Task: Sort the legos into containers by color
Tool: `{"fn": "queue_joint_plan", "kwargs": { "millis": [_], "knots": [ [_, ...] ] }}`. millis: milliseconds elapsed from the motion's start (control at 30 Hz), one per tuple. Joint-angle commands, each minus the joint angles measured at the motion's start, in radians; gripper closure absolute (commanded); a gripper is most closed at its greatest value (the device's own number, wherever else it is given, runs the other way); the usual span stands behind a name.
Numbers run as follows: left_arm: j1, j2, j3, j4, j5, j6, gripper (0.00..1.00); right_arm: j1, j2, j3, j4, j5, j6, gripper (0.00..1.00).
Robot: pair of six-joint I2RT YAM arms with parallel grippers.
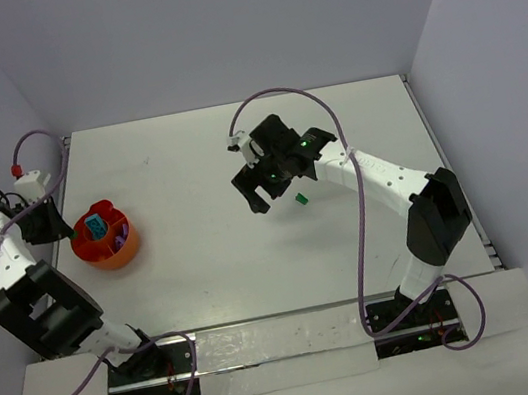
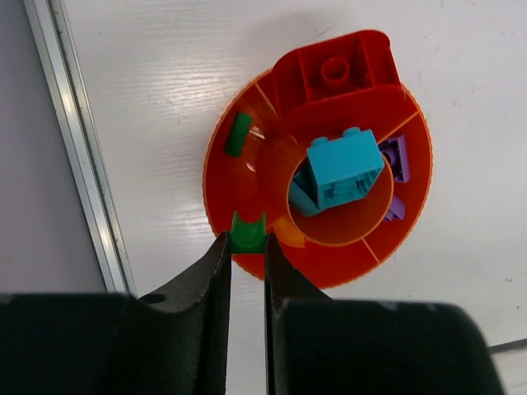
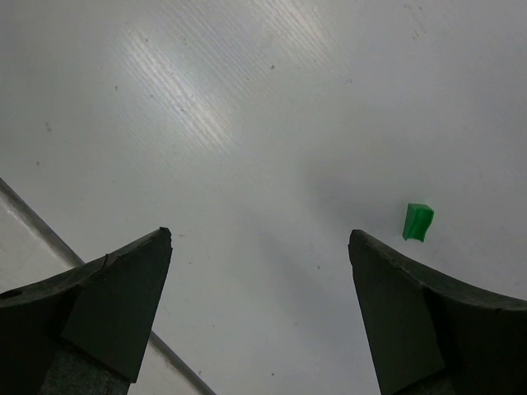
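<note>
From above, a white table (image 1: pixel 254 260) with a small orange bowl (image 1: pixel 107 256) near its 9 o'clock edge, holding a teal lego (image 1: pixel 96 225) in the middle and a purple lego (image 1: pixel 121 240) at 3 o'clock. The left gripper (image 1: pixel 61 228) hangs at the bowl's 9 o'clock rim. The right gripper (image 1: pixel 256 196) hovers over the middle of the table, and a loose green lego (image 1: pixel 299 199) lies just beside it at 4 o'clock. In the left wrist view, the left gripper (image 2: pixel 246 247) has its fingers (image 2: pixel 210 288) drawn close together, pinching a green lego (image 2: pixel 247 232) at the tips, right over the 7 o'clock rim of the bowl (image 2: pixel 346 263). Inside the divided bowl, a red lego (image 2: pixel 338 74) fills the 12 o'clock compartment, the teal lego (image 2: pixel 346 169) sits tilted in the round centre cup, the purple lego (image 2: pixel 397 156) rests at 3 o'clock, and a second green lego (image 2: pixel 239 133) lies at 10 o'clock. In the right wrist view, the right gripper (image 3: pixel 259 239) stands wide apart and holds nothing, with bare table (image 3: pixel 247 123) between its fingers (image 3: pixel 123 288). The loose green lego (image 3: pixel 417 221) lies on the table at 3 o'clock, just past the tip of the right-hand finger and outside the gap.
</note>
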Motion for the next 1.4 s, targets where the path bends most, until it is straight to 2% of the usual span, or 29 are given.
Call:
{"fn": "queue_joint_plan", "kwargs": {
  "millis": [0,233,400,700,900,1067,1167,1367],
  "knots": [
    [-0.026,0.017,0.0,0.08,-0.016,-0.026,0.93,-0.004,0.003,0.03,-0.006,-0.002,-0.011,0.05],
    [-0.049,0.043,-0.015,0.111,-0.027,-0.046,0.86,-0.002,0.004,0.018,-0.007,0.002,-0.013,0.05],
    [-0.049,0.048,-0.012,0.123,-0.031,-0.057,0.68,-0.003,0.005,0.019,-0.011,0.015,-0.013,0.05],
    [-0.051,0.01,0.016,0.114,-0.019,-0.064,0.5,-0.011,0.0,-0.011,-0.011,0.035,-0.017,0.08],
    [-0.048,-0.052,0.098,0.11,0.001,-0.085,0.49,-0.057,-0.017,-0.058,-0.003,0.061,-0.022,0.15],
    [-0.07,-0.107,0.245,0.107,0.08,-0.163,0.47,-0.123,0.011,-0.114,0.013,0.136,-0.036,0.24],
    [-0.138,-0.134,0.267,0.122,0.069,-0.191,0.46,-0.163,0.051,-0.125,0.014,0.184,-0.043,0.27],
    [-0.329,-0.212,0.195,0.184,-0.014,-0.213,0.45,-0.209,0.142,-0.11,0.04,0.235,-0.072,0.36]
  ]
}}
